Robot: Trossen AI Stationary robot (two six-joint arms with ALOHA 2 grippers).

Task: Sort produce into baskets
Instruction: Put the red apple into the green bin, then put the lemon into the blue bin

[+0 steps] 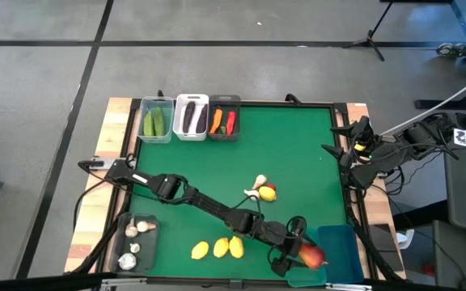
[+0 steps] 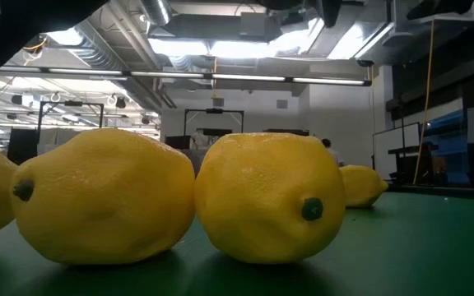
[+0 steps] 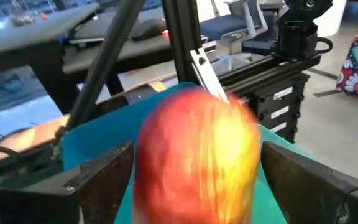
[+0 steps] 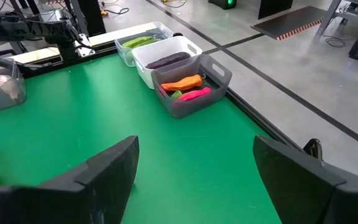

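Left tool (image 1: 291, 252) pinches a red round fruit (image 1: 311, 256) over the teal bin's (image 1: 342, 242) rim. Carry fully inside before releasing. Right tool (image 4: 194, 180) spread, parked away.

Three bins stand side by side at the far edge of the table (image 1: 298, 145): cucumbers (image 1: 157, 122) in the left one, eggplants (image 1: 191, 118) in the middle, carrot (image 1: 217, 120) and chili (image 1: 230, 122) in the right. Garlic bulbs (image 1: 134, 242) lie in the near-left bin, three lemons (image 1: 218, 247) lie near the front edge, and the left gripper (image 1: 298, 255) holds a round fruit (image 1: 311, 256) over the near-right bin (image 1: 342, 246).
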